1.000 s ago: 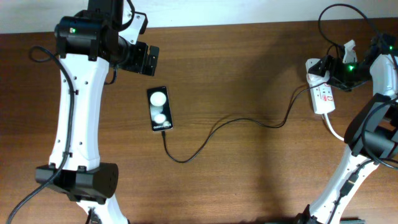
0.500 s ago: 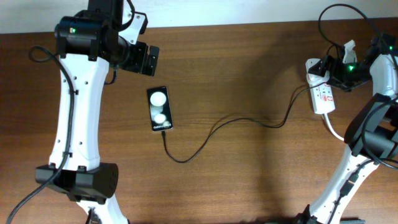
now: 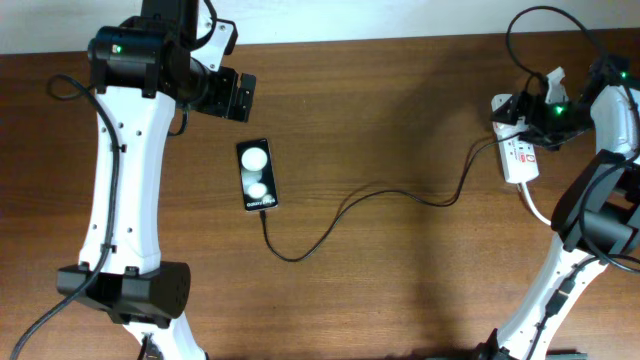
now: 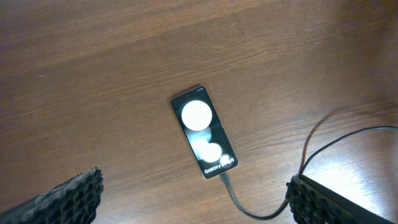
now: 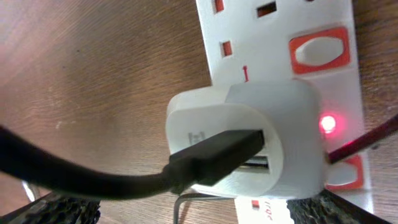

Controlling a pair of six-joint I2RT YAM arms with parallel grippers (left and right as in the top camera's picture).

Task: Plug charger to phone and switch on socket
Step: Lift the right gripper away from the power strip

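Observation:
The phone point(image 3: 257, 175) lies flat on the wooden table, its screen showing two white spots; it also shows in the left wrist view point(image 4: 203, 132). The charger cable point(image 3: 400, 195) is plugged into the phone's near end point(image 4: 225, 182) and runs right to the white adapter point(image 5: 249, 140), which sits in the socket point(image 3: 519, 158). A red lamp point(image 5: 328, 124) glows on the socket point(image 5: 280, 31) beside the adapter. My left gripper point(image 3: 238, 97) hangs open above and behind the phone point(image 4: 199, 214). My right gripper point(image 3: 522, 110) is open, its fingers either side of the adapter point(image 5: 199, 216).
The socket's thick white cord point(image 3: 537, 208) trails off towards the right arm's base. Red rocker switches point(image 5: 319, 50) line the strip. Black robot cables loop above the right wrist point(image 3: 545, 30). The table's back edge runs along the top of the overhead view.
My right wrist has shifted slightly left over the socket. The phone, cable and left arm have not moved.

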